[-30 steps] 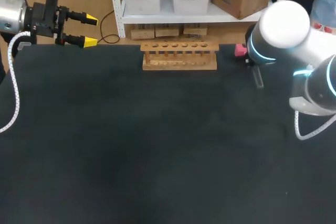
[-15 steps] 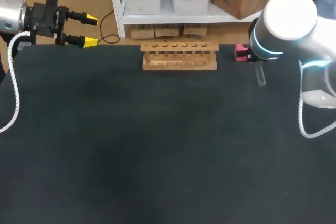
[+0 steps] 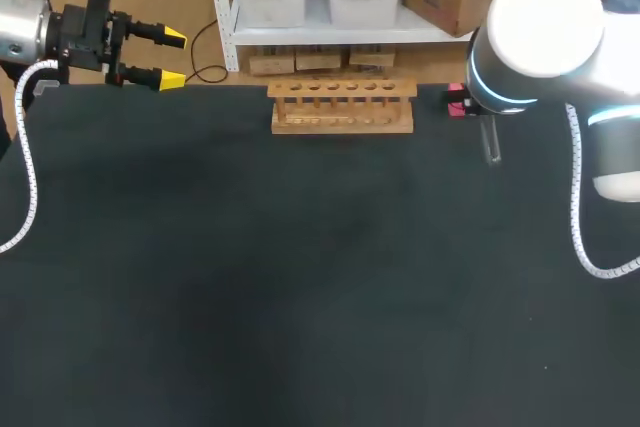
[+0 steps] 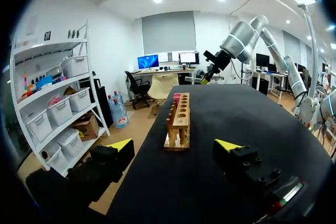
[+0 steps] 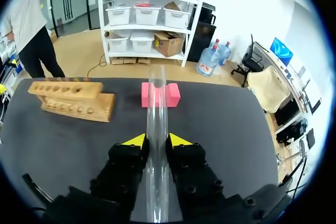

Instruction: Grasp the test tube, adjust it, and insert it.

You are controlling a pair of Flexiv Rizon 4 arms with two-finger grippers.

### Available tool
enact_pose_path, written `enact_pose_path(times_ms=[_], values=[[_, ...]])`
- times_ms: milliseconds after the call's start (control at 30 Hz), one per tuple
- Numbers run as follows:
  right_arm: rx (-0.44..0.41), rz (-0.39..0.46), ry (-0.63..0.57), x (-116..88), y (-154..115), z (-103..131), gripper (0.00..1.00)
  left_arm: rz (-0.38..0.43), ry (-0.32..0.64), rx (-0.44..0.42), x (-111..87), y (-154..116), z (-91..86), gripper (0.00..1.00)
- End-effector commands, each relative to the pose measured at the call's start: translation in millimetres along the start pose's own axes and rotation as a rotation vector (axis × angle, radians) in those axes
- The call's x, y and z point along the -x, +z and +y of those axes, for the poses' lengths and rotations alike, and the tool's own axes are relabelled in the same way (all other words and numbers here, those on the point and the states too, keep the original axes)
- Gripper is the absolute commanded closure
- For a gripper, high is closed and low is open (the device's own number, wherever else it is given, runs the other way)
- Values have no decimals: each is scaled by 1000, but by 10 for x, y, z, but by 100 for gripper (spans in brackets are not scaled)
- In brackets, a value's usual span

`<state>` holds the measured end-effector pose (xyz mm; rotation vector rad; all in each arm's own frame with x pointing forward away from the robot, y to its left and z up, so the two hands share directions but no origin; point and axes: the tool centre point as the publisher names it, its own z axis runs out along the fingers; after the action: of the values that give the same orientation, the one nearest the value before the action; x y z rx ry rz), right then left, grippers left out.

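Observation:
A clear test tube lies lengthwise between the yellow-tipped fingers of my right gripper, which is shut on it. In the head view the test tube hangs below my right arm near the table's back right; the arm hides the fingers there. The wooden rack with a row of holes stands at the back middle; from the right wrist the rack is ahead and off to one side. My left gripper is open at the back left corner, holding nothing, with the rack ahead of it.
A pink block lies at the back edge between the rack and my right arm; in the right wrist view the pink block sits straight ahead behind the tube. The table is covered by a black mat.
My right arm's upper joints have swung a little toward the table's back and right, and the hand has risen with the tube. My left arm has stayed still.

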<state>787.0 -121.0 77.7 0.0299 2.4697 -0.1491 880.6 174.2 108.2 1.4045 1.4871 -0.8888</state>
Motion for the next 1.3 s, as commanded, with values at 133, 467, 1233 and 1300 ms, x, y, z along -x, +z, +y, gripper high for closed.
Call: enact_pose_path(times_ms=[133,467,1233,1300], values=[[-2,-42,15,3,-368,269,100,0,1,-1,-3,2,6,0],[49,-44,-12,87,-367,832,100,0,1,-1,-3,2,6,0],[117,-4,-44,124,16,1613,100,0,1,-1,-3,2,6,0],[116,0,-39,122,40,1625,100,0,1,-1,-3,2,6,0]])
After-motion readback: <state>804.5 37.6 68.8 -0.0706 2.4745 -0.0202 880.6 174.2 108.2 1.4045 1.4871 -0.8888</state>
